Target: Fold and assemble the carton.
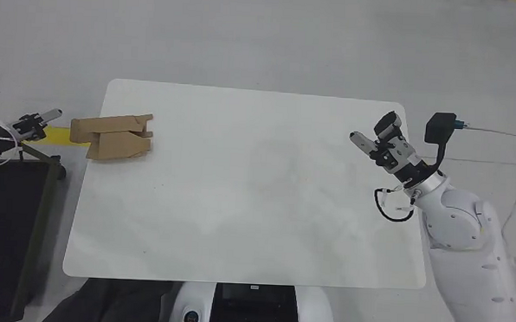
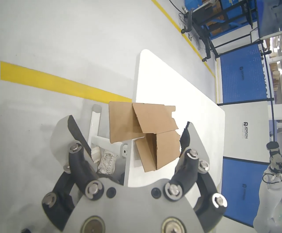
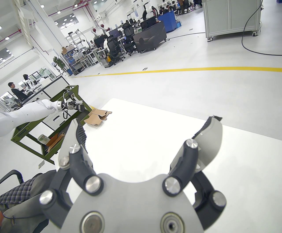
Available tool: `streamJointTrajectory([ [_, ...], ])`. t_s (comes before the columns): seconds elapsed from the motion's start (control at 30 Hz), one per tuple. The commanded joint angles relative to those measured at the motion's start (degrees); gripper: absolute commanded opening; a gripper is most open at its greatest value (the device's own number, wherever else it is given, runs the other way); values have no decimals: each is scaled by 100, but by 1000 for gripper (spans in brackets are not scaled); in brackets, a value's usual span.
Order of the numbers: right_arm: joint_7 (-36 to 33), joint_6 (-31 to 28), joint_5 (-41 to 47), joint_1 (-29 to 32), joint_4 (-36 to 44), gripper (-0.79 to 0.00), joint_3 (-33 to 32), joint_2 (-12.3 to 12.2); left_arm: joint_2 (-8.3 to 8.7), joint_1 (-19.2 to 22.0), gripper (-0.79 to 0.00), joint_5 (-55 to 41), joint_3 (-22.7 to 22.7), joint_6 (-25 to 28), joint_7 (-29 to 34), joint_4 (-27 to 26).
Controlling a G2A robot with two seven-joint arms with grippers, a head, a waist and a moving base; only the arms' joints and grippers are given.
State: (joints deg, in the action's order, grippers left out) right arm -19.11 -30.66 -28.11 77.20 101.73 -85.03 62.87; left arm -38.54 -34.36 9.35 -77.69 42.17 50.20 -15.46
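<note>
At white table's [image 1: 237, 238] left edge, partly folded brown cardboard carton [image 1: 116, 137]; left gripper [image 1: 47, 121] near, fingers spread; right gripper [image 1: 372, 131] opposite, likewise.

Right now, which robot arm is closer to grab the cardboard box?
Left. The left gripper is open right beside the carton at the table edge. The right gripper is across the table, far away.

light: bright, even | source: ceiling lamps [image 3: 71, 15] | shadows: soft | wrist edges: bowed
</note>
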Motion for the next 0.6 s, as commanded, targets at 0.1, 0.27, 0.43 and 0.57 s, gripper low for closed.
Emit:
streamJointTrajectory([
  [0.1, 0, 0, 0, 0, 0, 0, 0, 0, -101, -54, 0, 18, 103, -233, -135, 116],
  [0.27, 0, 0, 0, 0, 0, 0, 0, 0, -253, -101, 0, -28, 209, -474, -335, 157],
  [0.43, 0, 0, 0, 0, 0, 0, 0, 0, -366, -85, -31, 60, 317, -738, -622, 198],
  [0.57, 0, 0, 0, 0, 0, 0, 0, 0, -427, -42, -200, 20, 341, -838, -695, 255],
])
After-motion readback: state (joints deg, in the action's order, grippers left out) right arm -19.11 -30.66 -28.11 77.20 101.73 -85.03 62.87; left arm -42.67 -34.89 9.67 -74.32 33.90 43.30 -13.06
